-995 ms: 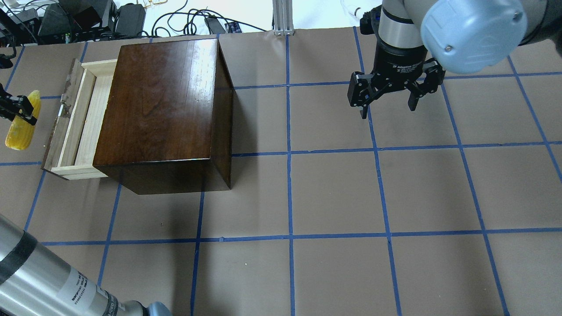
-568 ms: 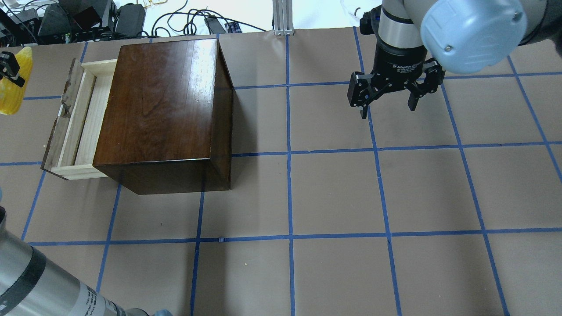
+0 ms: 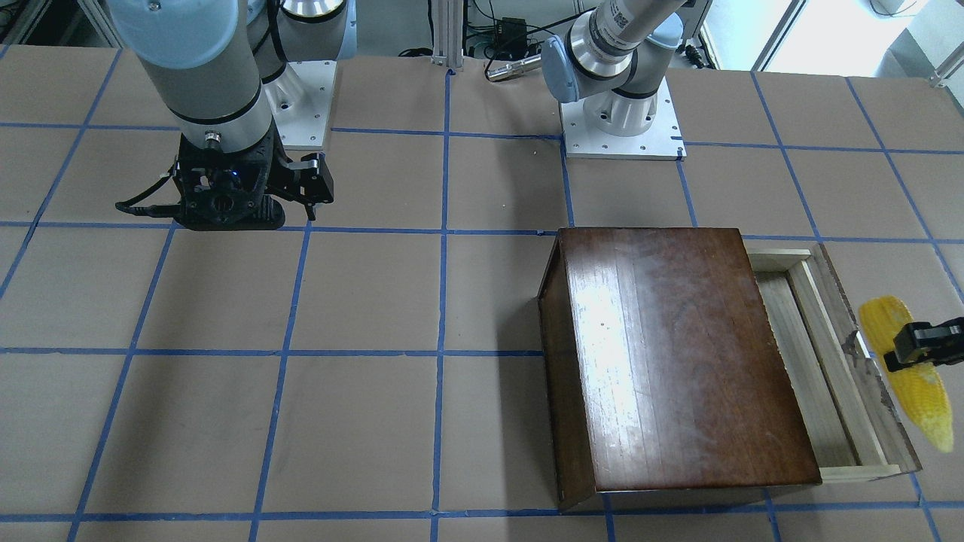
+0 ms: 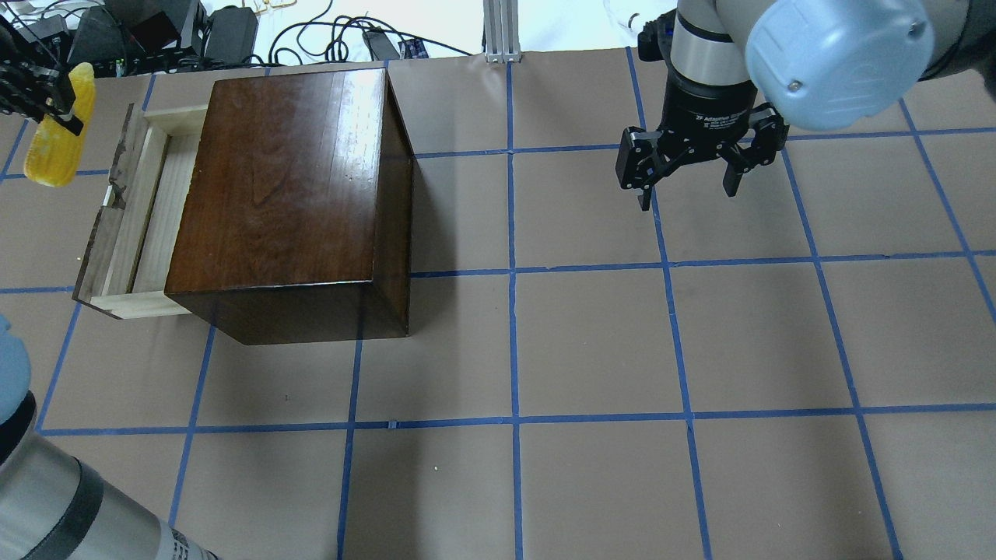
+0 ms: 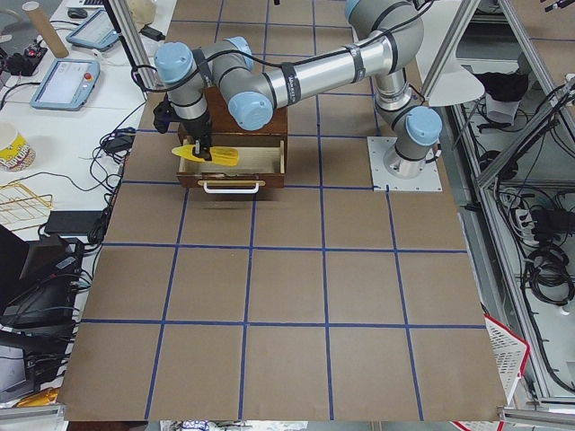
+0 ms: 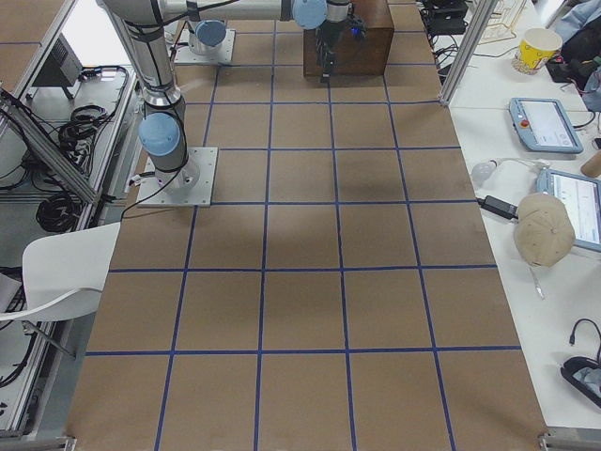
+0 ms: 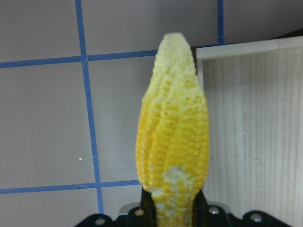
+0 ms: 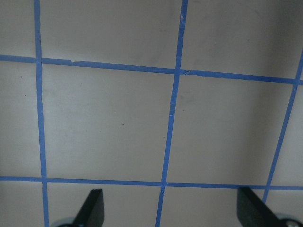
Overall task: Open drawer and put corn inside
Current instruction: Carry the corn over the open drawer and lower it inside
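On the right gripper (image 4: 688,196), white "Adaptive" lettering (image 4: 720,118)

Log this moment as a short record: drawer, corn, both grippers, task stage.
drawer: pulled out of the box, nothing in it
corn: held in the air by the drawer's front panel, not inside
left gripper: shut on the corn
right gripper: open, empty, over the table, far from the box
stage: drawer open; corn not yet placed
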{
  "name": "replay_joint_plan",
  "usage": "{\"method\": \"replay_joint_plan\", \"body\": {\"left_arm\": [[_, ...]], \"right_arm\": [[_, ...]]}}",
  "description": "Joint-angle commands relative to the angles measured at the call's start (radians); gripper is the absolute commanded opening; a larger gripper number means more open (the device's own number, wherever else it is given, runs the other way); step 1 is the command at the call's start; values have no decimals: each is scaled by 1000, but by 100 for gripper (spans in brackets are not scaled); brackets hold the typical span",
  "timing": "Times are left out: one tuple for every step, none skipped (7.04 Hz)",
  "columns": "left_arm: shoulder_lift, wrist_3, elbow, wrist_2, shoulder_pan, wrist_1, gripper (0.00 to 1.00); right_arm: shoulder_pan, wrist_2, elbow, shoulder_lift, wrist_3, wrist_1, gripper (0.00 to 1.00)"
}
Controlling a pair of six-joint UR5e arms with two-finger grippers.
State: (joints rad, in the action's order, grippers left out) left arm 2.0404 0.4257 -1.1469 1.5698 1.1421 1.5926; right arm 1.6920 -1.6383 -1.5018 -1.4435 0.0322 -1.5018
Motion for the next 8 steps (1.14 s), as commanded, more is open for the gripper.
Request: {"method": "replay_joint_plan", "body": {"left_arm": [[10,-56,-72,-2,21,-2,0],[23,-56,-89,-2,21,-2,0],[29,-55,-93,-2,21,-2,0],[34,-55,-102,-1,21,-2,0],[41,-50,-118,-1,21,-3,0],[44,-41,-126,-1,21,-6,0],[53,-44,-126,-2,21,-29,0],[69,-56,-126,-5,21,-49,0]], "right_arm": [[0,0,0,0,0,0,100],[0,0,0,0,0,0,100],[0,0,0,0,0,0,100],[0,0,0,0,-1,0,100],[0,0,0,0,-1,0,100],[0,0,0,0,-1,0,100],[0,0,0,0,-1,0,100],[0,0,0,0,-1,0,100]]}}
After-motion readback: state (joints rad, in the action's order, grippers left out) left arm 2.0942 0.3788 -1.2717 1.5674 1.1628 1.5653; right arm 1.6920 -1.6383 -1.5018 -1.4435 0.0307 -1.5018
